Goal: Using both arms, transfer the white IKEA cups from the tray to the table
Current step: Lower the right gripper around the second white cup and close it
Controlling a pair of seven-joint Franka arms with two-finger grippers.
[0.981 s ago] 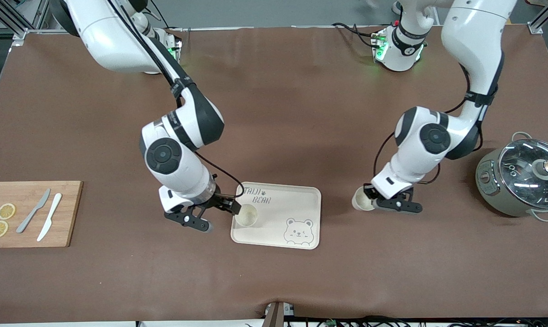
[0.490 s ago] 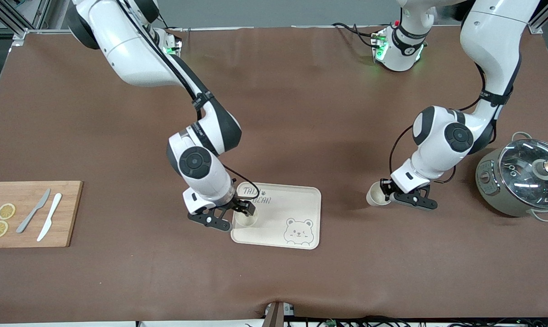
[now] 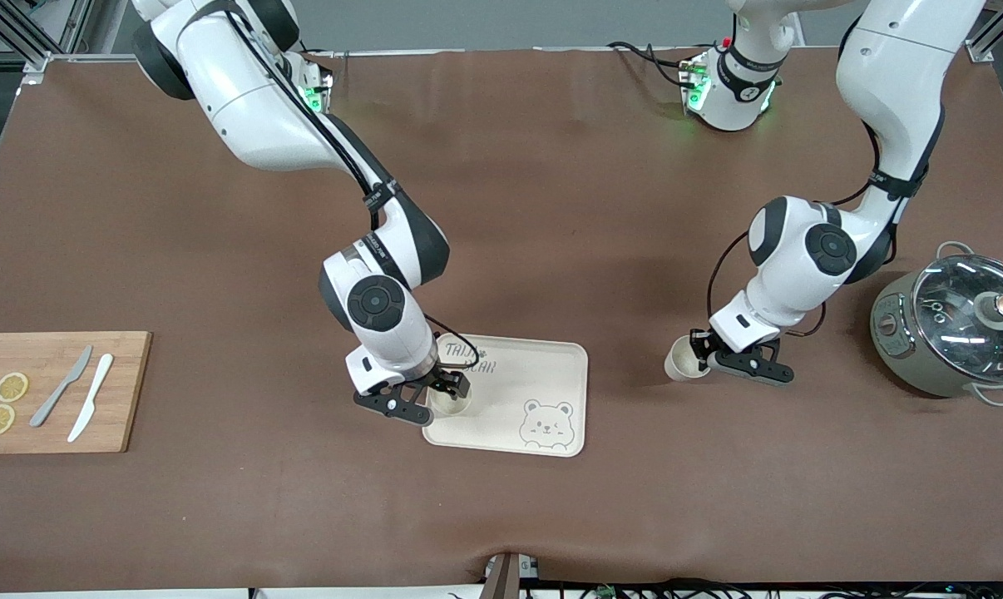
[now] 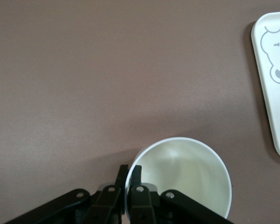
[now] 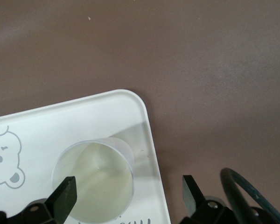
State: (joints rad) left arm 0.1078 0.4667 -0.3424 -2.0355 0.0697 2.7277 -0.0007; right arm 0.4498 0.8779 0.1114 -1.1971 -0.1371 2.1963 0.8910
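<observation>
One white cup [image 3: 452, 403] stands upright on the bear tray [image 3: 543, 378], in the corner toward the right arm's end; it also shows in the right wrist view [image 5: 93, 179]. My right gripper [image 3: 425, 397] is open just over that cup and the tray's edge [image 5: 151, 140], fingers [image 5: 65, 195] wide apart, holding nothing. My left gripper [image 3: 708, 359] is shut on the rim of the second white cup [image 3: 681, 363], which hangs tilted over bare table between the tray and the pot. In the left wrist view the fingers [image 4: 136, 173] pinch the cup's wall [image 4: 182, 179].
A wooden cutting board [image 3: 119, 416] with two lemon slices [image 3: 4, 403] and two knives [image 3: 77, 395] lies at the right arm's end. A grey pot with a glass lid [image 3: 959, 324] stands at the left arm's end. The tray's bear corner shows in the left wrist view [image 4: 270, 98].
My right arm's wrist has shifted toward the tray, its open gripper now over the cup, which stayed put. My left gripper carried its cup toward the pot, then slightly back.
</observation>
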